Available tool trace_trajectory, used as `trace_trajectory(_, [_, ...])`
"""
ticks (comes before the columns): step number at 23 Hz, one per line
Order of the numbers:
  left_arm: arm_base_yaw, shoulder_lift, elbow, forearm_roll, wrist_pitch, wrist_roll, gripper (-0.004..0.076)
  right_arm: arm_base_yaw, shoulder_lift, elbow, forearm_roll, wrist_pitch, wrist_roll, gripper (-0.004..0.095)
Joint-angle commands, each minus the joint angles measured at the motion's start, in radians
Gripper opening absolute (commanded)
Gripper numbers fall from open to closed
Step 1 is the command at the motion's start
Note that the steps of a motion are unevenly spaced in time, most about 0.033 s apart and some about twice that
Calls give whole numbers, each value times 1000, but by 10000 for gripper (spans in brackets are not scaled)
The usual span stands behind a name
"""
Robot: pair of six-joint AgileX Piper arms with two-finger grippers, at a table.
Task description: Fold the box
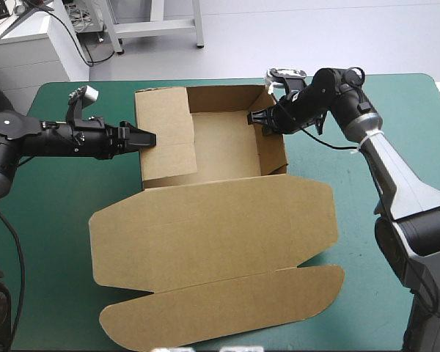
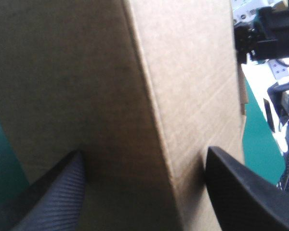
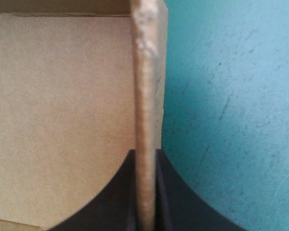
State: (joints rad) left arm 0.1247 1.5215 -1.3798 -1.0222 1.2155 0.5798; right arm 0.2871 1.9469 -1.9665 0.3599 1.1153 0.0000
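The brown box (image 1: 205, 213) is shown as an open tray with its lid laid flat on the teal-green cover (image 1: 367, 293).

Nearest the table's near edge the rounded tuck flap (image 1: 220, 304) is spread flat. Behind it lies the broad lid panel (image 1: 227, 227), and farther back, close to the table's far edge, the tray (image 1: 231, 147) is set with its walls raised. The tray's left wall flap (image 1: 165, 136), folded inward, is straddled by the left gripper (image 1: 145, 138) — its black fingers (image 2: 53, 192) are held wide apart, with creased board between them. The right wall (image 1: 275, 147) is pinched by the right gripper (image 1: 257, 119) — its fingers (image 3: 120, 192) are brought all but together on the wall's edge, with the tray's inside seen to one side and bare cover to the other.
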Motion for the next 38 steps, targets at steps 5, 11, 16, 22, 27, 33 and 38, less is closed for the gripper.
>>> trace_trajectory(5, [-72,-34,-16,227,55,-165,454,117,-59,-37,-60,-60,93,5])
trace_trajectory(11, [-197,-34,-16,455,-73,-372,420,168,-59,-39,-86,-57,157,5])
trace_trajectory(16, [-255,-34,-16,619,-142,-571,326,168,-59,-39,-84,-40,190,3])
trace_trajectory(22, [-262,-17,-16,613,-161,-585,32,168,-59,-39,-84,-22,218,3])
trace_trajectory(27, [-262,0,-24,619,-194,-638,-8,168,-59,-39,-136,7,210,2])
trace_trajectory(33, [-276,48,-156,649,-150,-638,-9,168,-59,-39,-348,125,216,1])
trace_trajectory(38, [-397,200,-343,849,-45,-734,-9,168,-55,-27,-481,136,223,1])
